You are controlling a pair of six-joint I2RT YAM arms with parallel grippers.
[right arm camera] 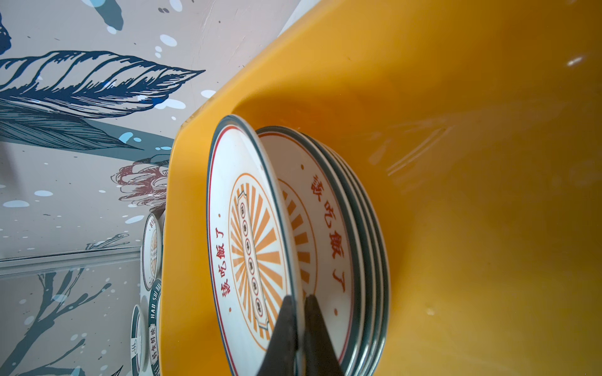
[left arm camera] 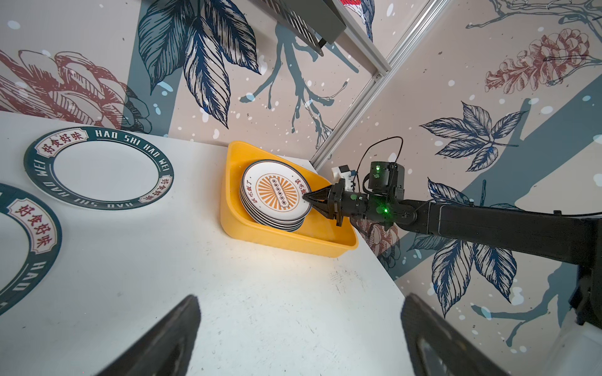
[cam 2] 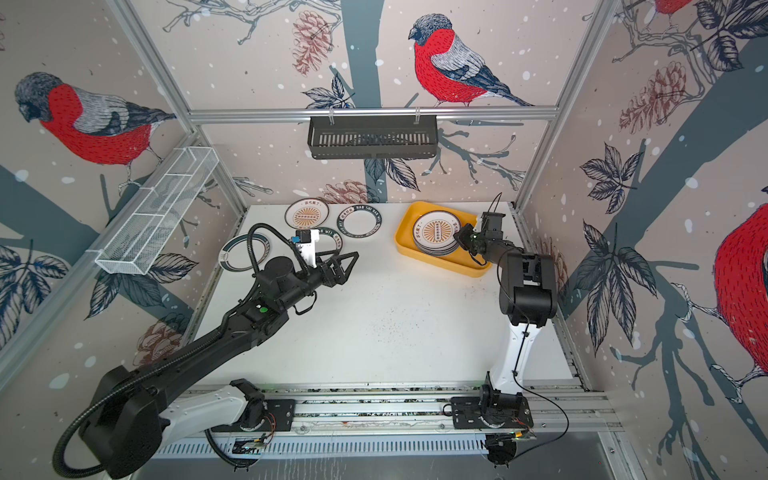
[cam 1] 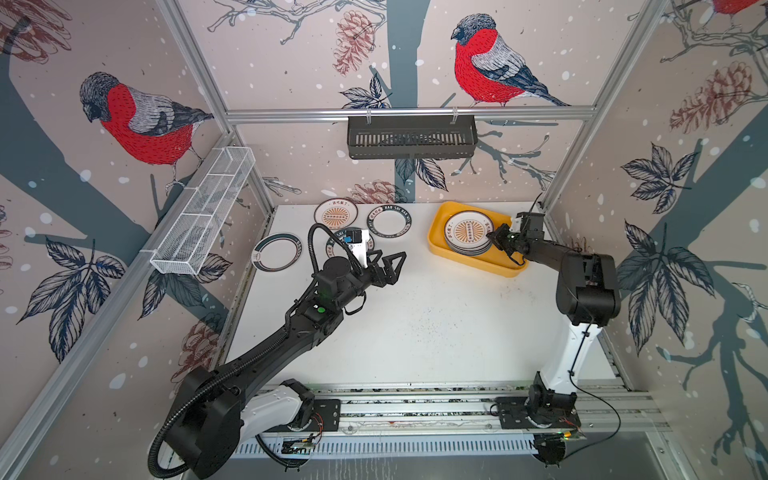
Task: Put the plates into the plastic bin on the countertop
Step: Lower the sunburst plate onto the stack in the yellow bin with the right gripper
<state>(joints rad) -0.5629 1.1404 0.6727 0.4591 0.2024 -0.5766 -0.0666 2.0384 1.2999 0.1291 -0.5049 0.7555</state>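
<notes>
In both top views the plastic bin (cam 1: 478,268) sits in the far right corner of the countertop (cam 1: 415,324) and holds a stack (cam 1: 465,250) of several plates; the right gripper (cam 1: 495,239) reaches in and meets the rim of the top plate (cam 1: 467,230); a sunburst plate (cam 2: 306,215), a lettered plate (cam 2: 359,222) and two more lie loose at the far left, one of them a half-hidden plate (cam 1: 332,249) under the left arm, so I judge the job a little past half done; the danger is a release from too high, which would let the top plate clatter or settle off-centre; the left gripper (cam 1: 390,270) hangs over the countertop near the loose plates, jaws spread wide, holding nothing. In the left wrist view the stack crowds one end of the bin, and a pull-back before letting go would drag the top plate (left arm camera: 277,193) off toward the empty end; the right gripper (left arm camera: 308,197) has its tips together on that rim; the left gripper's own fingers (left arm camera: 169,335) stand far apart over bare countertop. In the right wrist view the fingers (right arm camera: 283,325) clamp only the thin rim, a shallow bite that could slip; the top plate (right arm camera: 247,234) stands at an angle to the plate beneath (right arm camera: 325,228), a wedge of gap between them; whether its far edge rests on the stack I cannot tell.
</notes>
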